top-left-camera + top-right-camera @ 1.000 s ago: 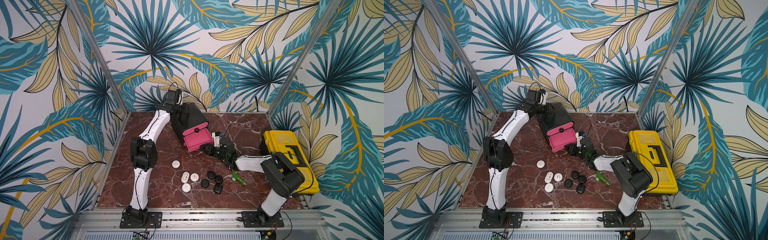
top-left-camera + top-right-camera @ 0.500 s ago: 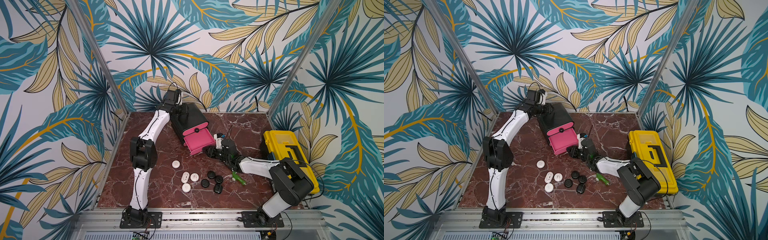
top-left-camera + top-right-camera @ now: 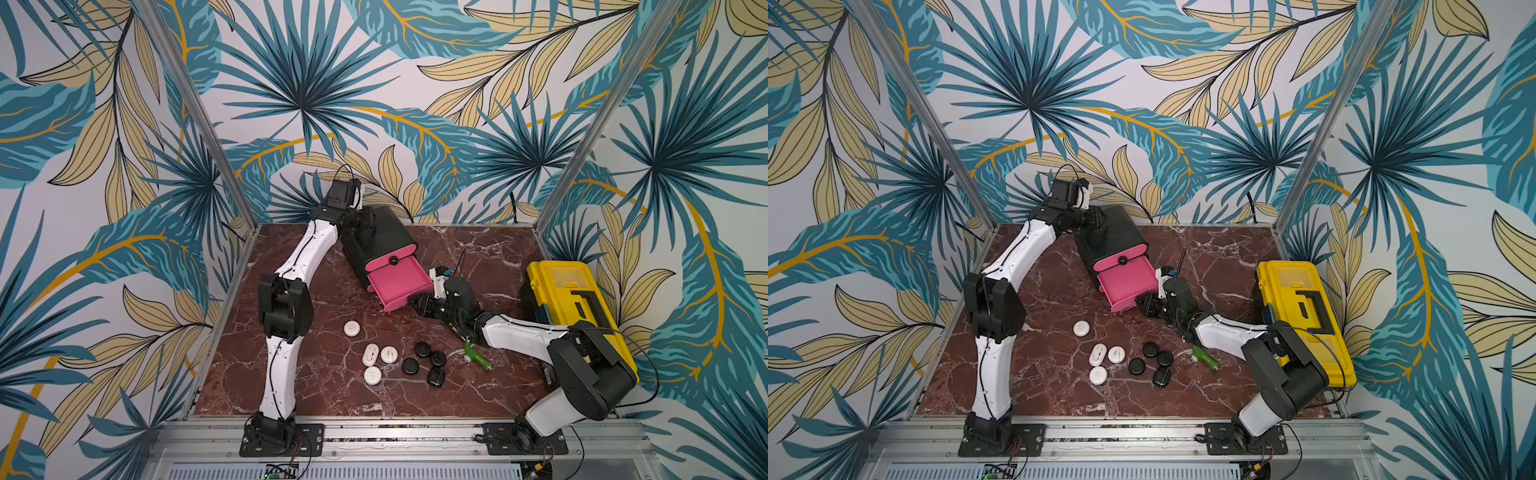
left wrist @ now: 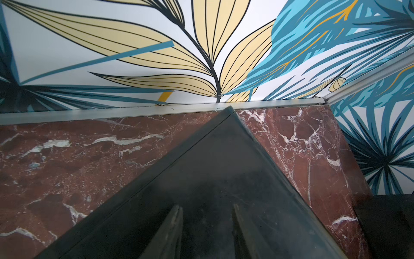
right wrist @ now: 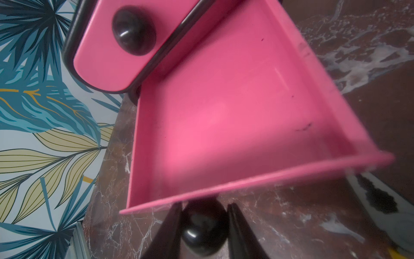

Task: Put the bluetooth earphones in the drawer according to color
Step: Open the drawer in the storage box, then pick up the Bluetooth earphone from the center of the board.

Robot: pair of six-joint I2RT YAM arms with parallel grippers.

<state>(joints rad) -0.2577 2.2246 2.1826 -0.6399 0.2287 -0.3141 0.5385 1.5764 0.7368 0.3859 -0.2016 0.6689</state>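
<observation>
Leafy blue and yellow wallpaper surrounds a red-brown marble tabletop [image 3: 316, 390]. Toward the back stands a black cabinet [image 3: 386, 232], turned at an angle, with one pink drawer [image 5: 224, 101] pulled out. The wrist view shows this drawer bare inside. The drawer above it [image 3: 390, 255] is closed.

The right fingers [image 5: 165, 233] are clamped on the round black knob [image 5: 203, 228] at the front of the open drawer. The left fingers [image 4: 168, 233] are parted, holding nothing, and press against the cabinet's dark shell at the back, apparently bracing it.

All the earphone cases in sight lie loose on the tabletop, well in front of the cabinet. There are four white cases [image 3: 372, 375] in one group and four black cases [image 3: 422, 349] beside them. No lilac ones show in any view, and I cannot tell whether they are in a closed drawer.

A green tool [image 3: 476, 357] lies just beside the black cases, and a yellow toolbox [image 3: 573, 299] sits at the right edge.

I judge the task to be at an early or middle stage. A drawer is open and ready, but none of the eight visible cases has been sorted into it.
</observation>
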